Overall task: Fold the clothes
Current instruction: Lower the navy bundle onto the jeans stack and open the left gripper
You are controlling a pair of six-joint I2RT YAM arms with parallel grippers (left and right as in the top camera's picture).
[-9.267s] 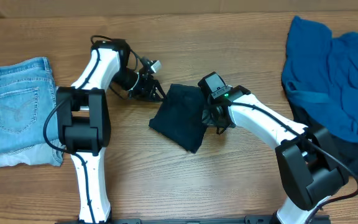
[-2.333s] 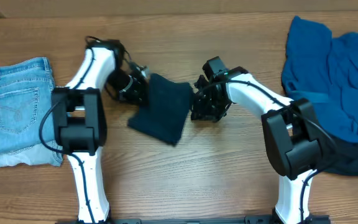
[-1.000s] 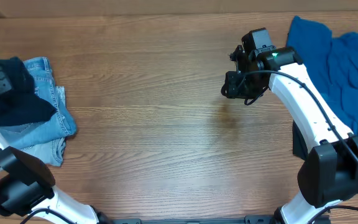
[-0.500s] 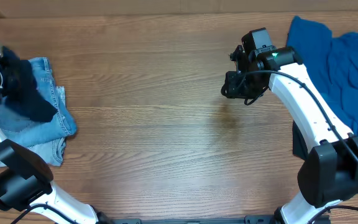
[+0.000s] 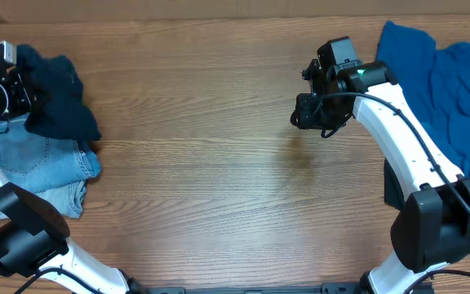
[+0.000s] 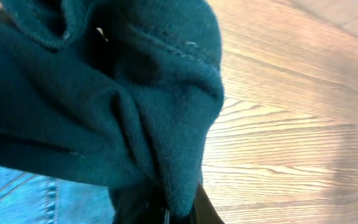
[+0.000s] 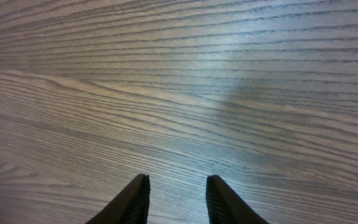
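Dark navy cloth garment (image 5: pixel 58 108), apparently clamped in left tool (image 5: pixel 12 95), over folded blue denim shorts (image 5: pixel 37 163): stacking; next, lay flat.

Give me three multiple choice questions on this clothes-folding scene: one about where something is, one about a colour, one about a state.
1. Where is the dark garment?
A. At the right edge
B. At the left edge, over the denim
C. In the middle

2. What colour is the big heap at the right?
A. Red
B. White
C. Blue

3. How are the jaws of the right gripper?
A. Open, holding nothing
B. Shut on cloth
C. Out of view

Answers:
1. B: the overhead view shows it hanging over the denim.
2. C: the heap is plainly blue.
3. A: the right wrist view shows only the bare table between the spread jaws.
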